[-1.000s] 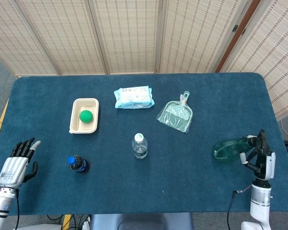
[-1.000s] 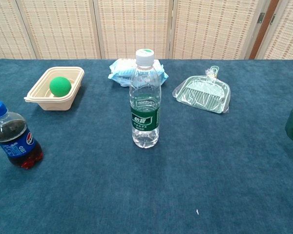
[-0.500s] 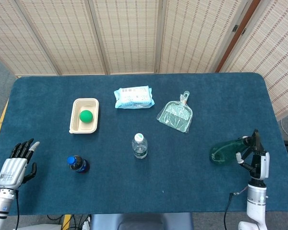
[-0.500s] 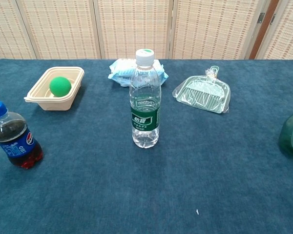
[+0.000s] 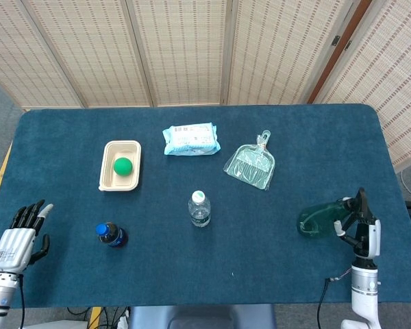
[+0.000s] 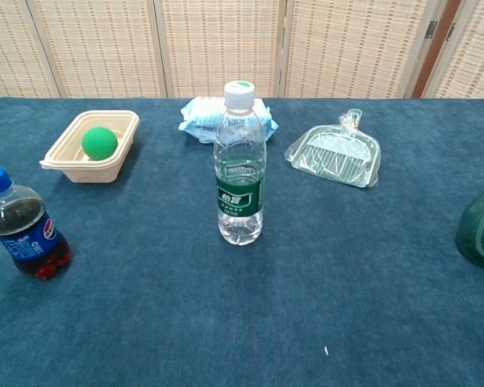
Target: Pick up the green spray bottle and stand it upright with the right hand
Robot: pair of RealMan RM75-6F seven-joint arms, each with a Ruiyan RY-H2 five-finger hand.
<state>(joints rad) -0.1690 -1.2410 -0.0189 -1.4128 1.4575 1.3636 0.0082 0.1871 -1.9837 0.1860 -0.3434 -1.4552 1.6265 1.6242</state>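
Observation:
The translucent green spray bottle point(image 5: 318, 219) is held roughly upright at the right of the blue table point(image 5: 274, 260), its base down. In the chest view only its rounded body point(image 6: 481, 230) shows at the right edge. My right hand point(image 5: 359, 229) is seen edge-on at the bottle's head end and grips it there; the fingers are hard to make out. My left hand point(image 5: 19, 240) hangs at the table's front left corner, fingers apart, holding nothing. Neither hand shows in the chest view.
A clear water bottle point(image 5: 199, 209) stands mid-table. A small cola bottle point(image 5: 111, 234) stands front left. A beige tray point(image 5: 104, 164) holds a green ball point(image 5: 123, 165). A wipes pack point(image 5: 190, 138) and a wrapped dustpan point(image 5: 250, 164) lie further back.
My right hand and the green bottle have shifted a little left and toward the table's front edge. The left hand has barely moved.

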